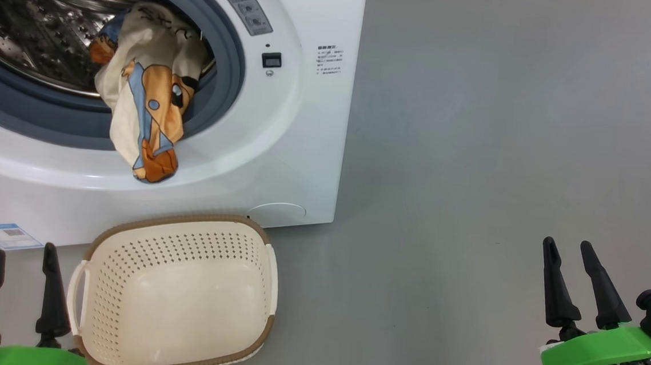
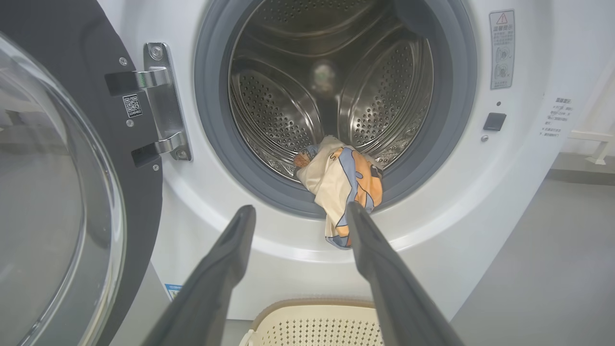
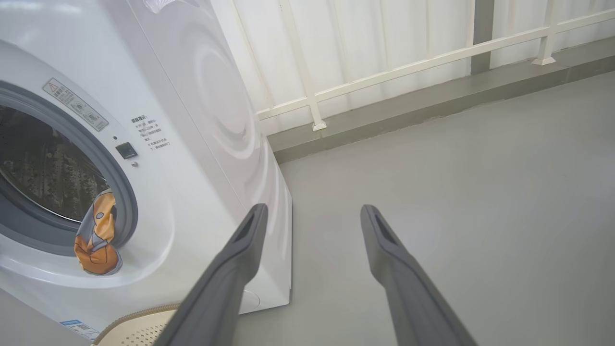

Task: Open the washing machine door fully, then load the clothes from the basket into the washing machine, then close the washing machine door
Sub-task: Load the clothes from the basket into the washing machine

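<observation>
The large round door with a glossy black rim and a bulging clear glass centre (image 2: 53, 192) stands swung wide on its hinge, at 9 o'clock in the left wrist view, so the first step looks done. The small cream plastic basket with perforated sides and a brown woven-look rim (image 1: 180, 218) sits on the grey floor (image 1: 476, 158) just before the big white front-loading washing machine (image 1: 293, 146), at 7 o'clock in the head view, and nothing lies in it. The soft cream clothes with light blue and orange prints (image 1: 147, 107) are at the mouth of the steel perforated drum (image 1: 27, 30), at 10 o'clock. They are only partly inside: a long fold hangs over the grey door seal (image 1: 220, 83) onto the white front. Whether this is one garment or two, I cannot tell.

The left hand (image 1: 23, 250), at 8 o'clock beside the basket, has its fingers spread wide and holds nothing. The right hand (image 1: 567, 243), at 4 o'clock over bare floor, is wide and empty too.

In my judgement, what is left is to push the hanging fold fully into the drum, or the door may trap it, and then to close the door.
</observation>
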Tool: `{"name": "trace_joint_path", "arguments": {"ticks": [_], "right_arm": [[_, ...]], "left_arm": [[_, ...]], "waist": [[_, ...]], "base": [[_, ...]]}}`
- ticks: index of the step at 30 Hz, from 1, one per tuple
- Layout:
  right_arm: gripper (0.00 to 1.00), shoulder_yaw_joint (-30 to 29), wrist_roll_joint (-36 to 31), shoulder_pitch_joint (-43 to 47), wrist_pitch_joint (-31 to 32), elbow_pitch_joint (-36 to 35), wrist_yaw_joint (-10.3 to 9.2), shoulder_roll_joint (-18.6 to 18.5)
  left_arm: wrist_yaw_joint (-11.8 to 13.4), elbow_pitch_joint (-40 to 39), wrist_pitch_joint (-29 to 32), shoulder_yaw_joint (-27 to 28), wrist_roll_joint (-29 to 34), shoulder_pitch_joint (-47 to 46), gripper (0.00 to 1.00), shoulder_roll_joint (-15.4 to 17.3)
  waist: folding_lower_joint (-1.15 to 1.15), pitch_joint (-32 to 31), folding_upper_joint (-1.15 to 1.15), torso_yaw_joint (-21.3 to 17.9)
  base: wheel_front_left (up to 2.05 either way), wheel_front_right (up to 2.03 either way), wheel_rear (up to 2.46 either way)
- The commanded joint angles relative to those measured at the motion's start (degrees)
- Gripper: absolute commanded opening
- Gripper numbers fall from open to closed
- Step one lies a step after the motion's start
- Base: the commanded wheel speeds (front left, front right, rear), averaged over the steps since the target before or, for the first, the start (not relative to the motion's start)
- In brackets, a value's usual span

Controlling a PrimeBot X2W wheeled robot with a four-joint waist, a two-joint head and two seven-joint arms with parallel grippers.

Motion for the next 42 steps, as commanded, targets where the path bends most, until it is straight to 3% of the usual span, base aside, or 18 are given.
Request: {"name": "trace_joint_path", "arguments": {"ticks": [1, 10, 18, 42], "right_arm": [[1.00, 0.8, -0.3, 0.0, -0.5, -1.5, 0.32, -0.7], [1.00, 1.1, -0.2, -0.1, -0.5, -1.7, 0.32, -0.5], [1.00, 2.0, -0.2, -2.1, -0.5, -2.1, 0.32, 0.2], [1.00, 6.1, -0.1, -13.1, -0.5, -2.7, 0.32, 5.0]], "left_arm": [[-0.1, -2.0, -0.3, 1.6, -0.2, 0.5, 1.00, 1.0], [-0.1, -1.6, -0.3, 1.0, -0.6, 0.3, 1.00, 0.9], [-0.1, 1.0, -0.3, -0.7, -2.2, -3.2, 1.00, 1.8], [-0.1, 17.8, -0.3, -7.6, -4.3, -30.3, 1.00, 13.4]], "waist": [[0.00, 0.0, 0.00, 0.0], [0.00, 0.8, 0.00, 0.0], [0.00, 5.1, 0.00, -0.4], [0.00, 23.3, 0.00, -6.1]], "base": [[0.00, 0.00, 0.00], [0.00, 0.00, 0.00], [0.00, 0.00, 0.00], [0.00, 0.00, 0.00]]}}
